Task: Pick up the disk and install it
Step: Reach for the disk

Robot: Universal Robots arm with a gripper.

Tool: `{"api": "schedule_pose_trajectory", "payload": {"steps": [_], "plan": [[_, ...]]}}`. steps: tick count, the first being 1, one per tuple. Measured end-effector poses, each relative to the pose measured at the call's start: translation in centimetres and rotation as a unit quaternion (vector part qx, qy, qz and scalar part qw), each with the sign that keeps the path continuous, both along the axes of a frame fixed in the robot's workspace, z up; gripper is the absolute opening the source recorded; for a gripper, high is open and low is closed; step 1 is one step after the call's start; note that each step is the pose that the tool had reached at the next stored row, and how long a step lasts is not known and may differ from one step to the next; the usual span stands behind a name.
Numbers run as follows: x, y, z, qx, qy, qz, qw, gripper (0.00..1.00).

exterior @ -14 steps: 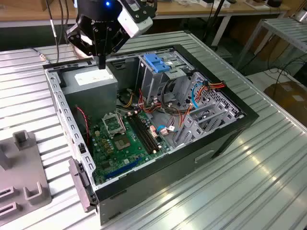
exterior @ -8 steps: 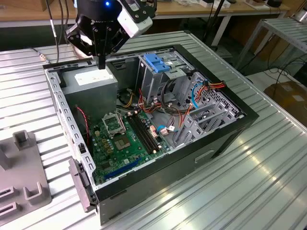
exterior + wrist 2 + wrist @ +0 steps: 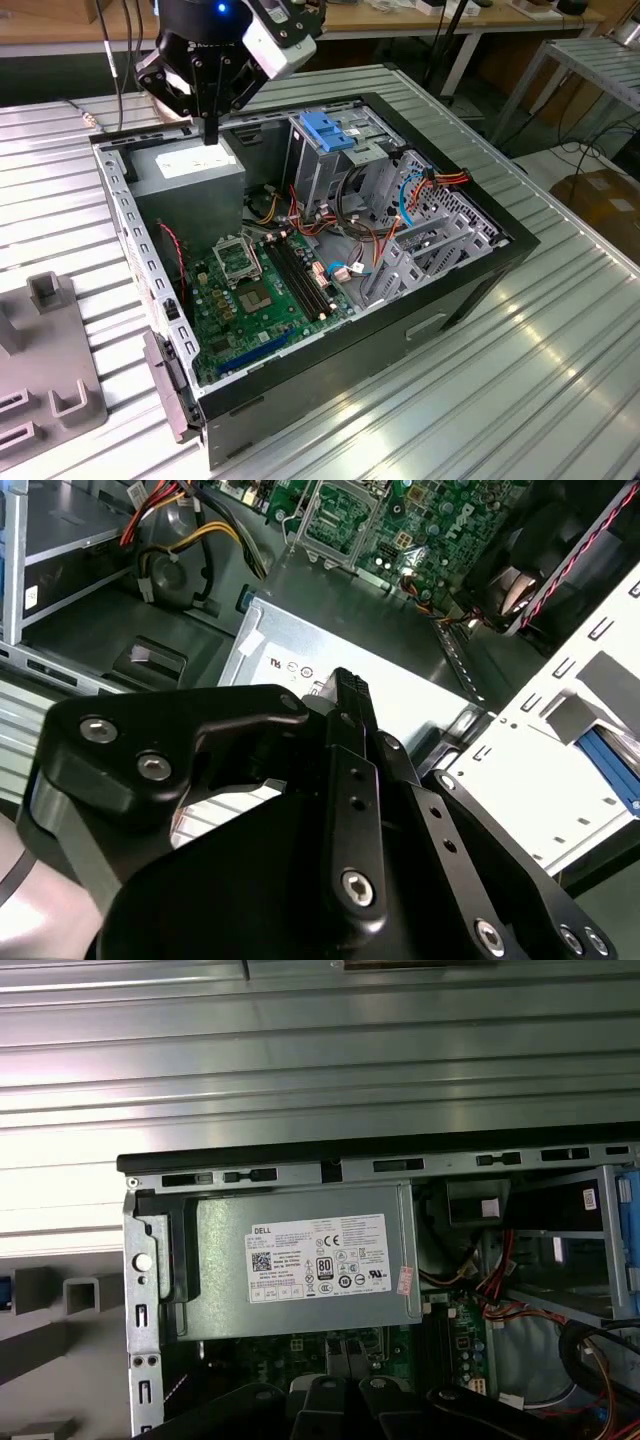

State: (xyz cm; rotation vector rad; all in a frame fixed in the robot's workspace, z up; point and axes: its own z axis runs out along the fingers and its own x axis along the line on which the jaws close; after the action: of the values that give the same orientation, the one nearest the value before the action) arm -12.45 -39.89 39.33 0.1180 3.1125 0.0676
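Observation:
My gripper [image 3: 212,138] hangs over the back corner of the open computer case [image 3: 470,290], at the exterior view's left. Its tips are just above the grey power-supply box [image 3: 190,175] with the white label. The black fingers [image 3: 347,695] stand pressed together, shut, with nothing between them. The disk is out of view. A ribbed blue strip [image 3: 612,770] shows past the pale chassis wall in the second wrist view; I cannot tell what it is. The blue bracket [image 3: 327,130] sits atop the tall metal drive cage.
Inside the case lie the green motherboard [image 3: 265,290] and bundles of red, yellow and blue cables [image 3: 420,190]. A grey fixture [image 3: 45,370] with upright posts stands on the ribbed metal table at the exterior view's left. The power-supply box [image 3: 300,1270] lies below the first wrist camera.

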Motion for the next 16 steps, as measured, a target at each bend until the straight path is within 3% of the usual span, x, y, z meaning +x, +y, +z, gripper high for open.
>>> {"api": "schedule_pose_trajectory", "payload": {"steps": [16], "plan": [[-0.39, 0.0, 0.0, 0.0, 0.0, 0.0, 1.0, 0.1]]}}
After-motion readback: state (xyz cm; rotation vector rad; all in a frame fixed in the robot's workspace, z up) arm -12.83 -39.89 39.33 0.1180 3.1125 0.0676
